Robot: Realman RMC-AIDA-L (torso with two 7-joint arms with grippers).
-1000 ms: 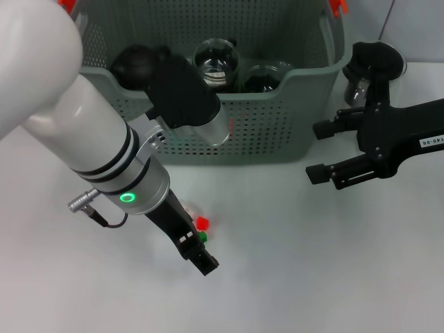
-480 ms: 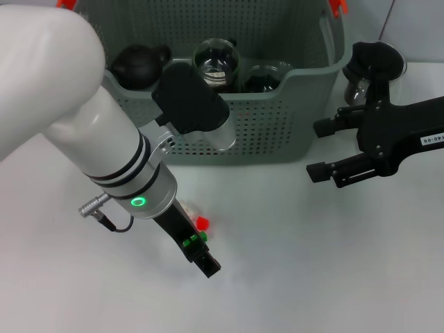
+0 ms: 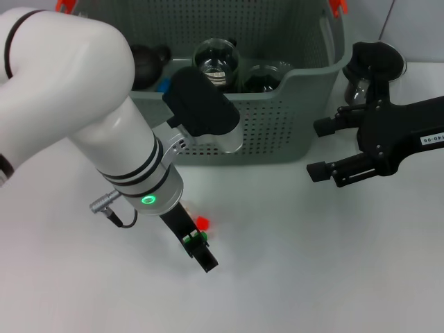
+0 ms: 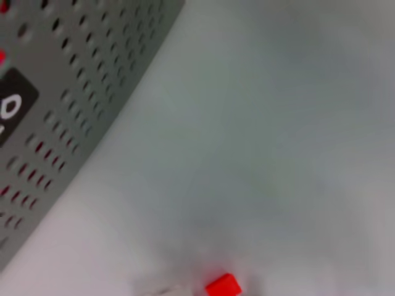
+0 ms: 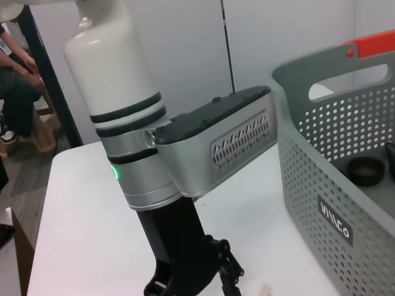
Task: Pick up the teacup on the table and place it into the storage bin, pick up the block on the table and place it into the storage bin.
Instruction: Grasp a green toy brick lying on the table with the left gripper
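Observation:
A small red block (image 3: 202, 223) lies on the white table in front of the storage bin (image 3: 277, 132). My left gripper (image 3: 198, 250) hangs low over the table right beside the block, on its near left side. The left wrist view shows the red block (image 4: 222, 285) at the picture's edge and the bin's wall (image 4: 68, 86). What looks like a clear glass teacup (image 3: 356, 90) stands to the right of the bin, partly hidden by my right arm. My right gripper (image 3: 320, 150) is open and empty, right of the bin's front corner.
The bin holds a black teapot (image 3: 144, 55), a glass vessel (image 3: 216, 61) and a dark cup (image 5: 365, 169). My left forearm (image 3: 104, 132) crosses in front of the bin's left part. A pale small piece (image 5: 264, 288) lies by the red block.
My left arm has swung to the right, its elbow now covering more of the bin's left side. The left gripper stays beside the red block. The right arm has not moved.

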